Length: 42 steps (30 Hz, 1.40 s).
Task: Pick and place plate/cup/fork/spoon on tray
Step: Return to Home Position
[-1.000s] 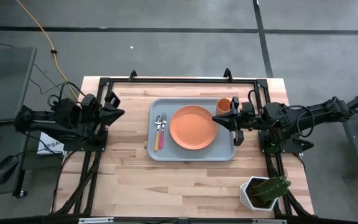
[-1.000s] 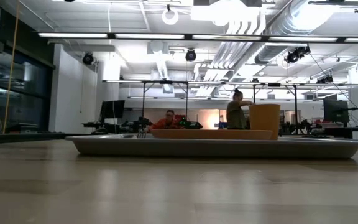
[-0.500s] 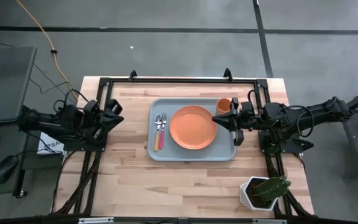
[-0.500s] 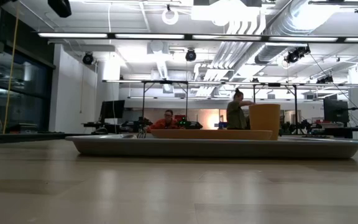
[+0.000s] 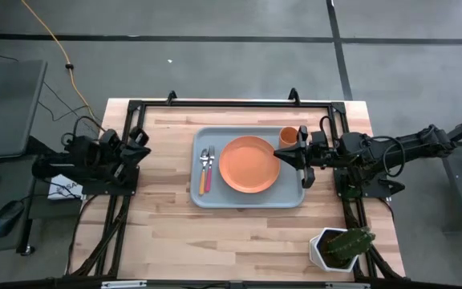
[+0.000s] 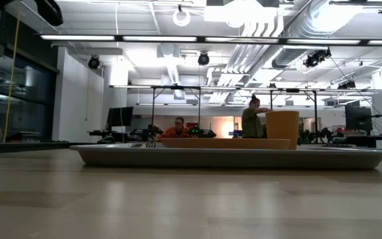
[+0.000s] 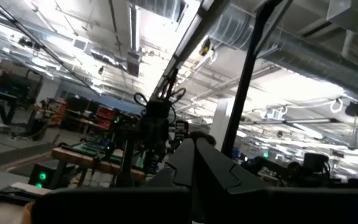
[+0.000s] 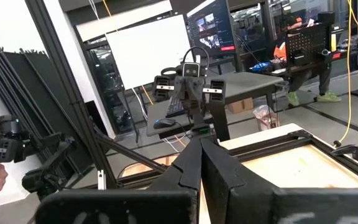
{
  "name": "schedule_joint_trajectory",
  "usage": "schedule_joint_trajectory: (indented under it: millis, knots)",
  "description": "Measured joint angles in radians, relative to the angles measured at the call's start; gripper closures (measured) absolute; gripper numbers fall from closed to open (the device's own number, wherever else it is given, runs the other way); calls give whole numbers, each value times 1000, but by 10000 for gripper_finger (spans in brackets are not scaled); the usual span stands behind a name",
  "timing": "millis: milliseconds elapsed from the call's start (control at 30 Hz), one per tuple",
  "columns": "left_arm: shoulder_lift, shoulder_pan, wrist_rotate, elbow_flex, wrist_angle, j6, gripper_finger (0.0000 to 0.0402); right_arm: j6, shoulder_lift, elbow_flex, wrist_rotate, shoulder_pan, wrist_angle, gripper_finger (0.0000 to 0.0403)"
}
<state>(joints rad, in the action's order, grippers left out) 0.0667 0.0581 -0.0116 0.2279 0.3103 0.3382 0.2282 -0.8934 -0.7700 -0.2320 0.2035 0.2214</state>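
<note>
The grey-blue tray point(image 5: 249, 168) lies in the middle of the wooden counter point(image 5: 247, 241), and all 4 pieces of tableware rest on it. The orange plate point(image 5: 249, 164) sits at the tray's centre. The small orange cup point(image 5: 288, 136) stands upright in the tray's far right corner, just beside the plate's rim. On the plate's other side, the spoon point(image 5: 203, 169) with its orange handle and the fork point(image 5: 210, 168) with its pink handle lie side by side, parallel, their metal ends pointing to the far edge of the counter.

From table height the tray point(image 6: 234, 157) shows as a long low rim, with the plate point(image 6: 225, 143) a thin orange band above it and the cup point(image 6: 282, 129) rising at the right.

The right hand point(image 5: 289, 155) hangs over the tray's right edge, just beside the cup, its fingers point(image 8: 194, 165) pressed together on nothing. The left hand point(image 5: 139, 141) is at the counter's left edge, well apart from the tray, its fingers point(image 7: 197, 163) likewise closed and empty.

A white pot with a green plant point(image 5: 339, 248) stands at the near right corner. 2 people point(image 6: 251, 123) show in the room behind.
</note>
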Motion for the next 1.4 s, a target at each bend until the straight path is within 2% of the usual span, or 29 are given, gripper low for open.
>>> schedule_joint_trajectory:
  millis: [100, 333, 433, 567, 1100, 1267, 1400]
  knots:
    - [-67, 8, 1, 0, -43, 8, 401, 1, 0, 0, 0, 0, 0, 403]
    - [-59, 6, 1, -38, -44, 22, 401, 3, 0, 0, 0, 0, 0, 403]
    - [-63, 6, 6, -82, 57, 23, 401, 19, 0, 0, 0, 0, -3, 403]
    - [-62, 6, 8, -135, 78, 36, 401, 18, 0, 0, 0, 0, -3, 403]
    - [-62, 7, -12, -150, 30, 51, 401, 18, 0, 0, 0, 0, -11, 403]
    - [-62, 7, -12, -218, 116, 66, 401, 18, 0, 0, 0, 0, -11, 403]
    - [-63, 7, -7, -215, 87, 65, 401, 26, 0, 0, 0, 0, -11, 403]
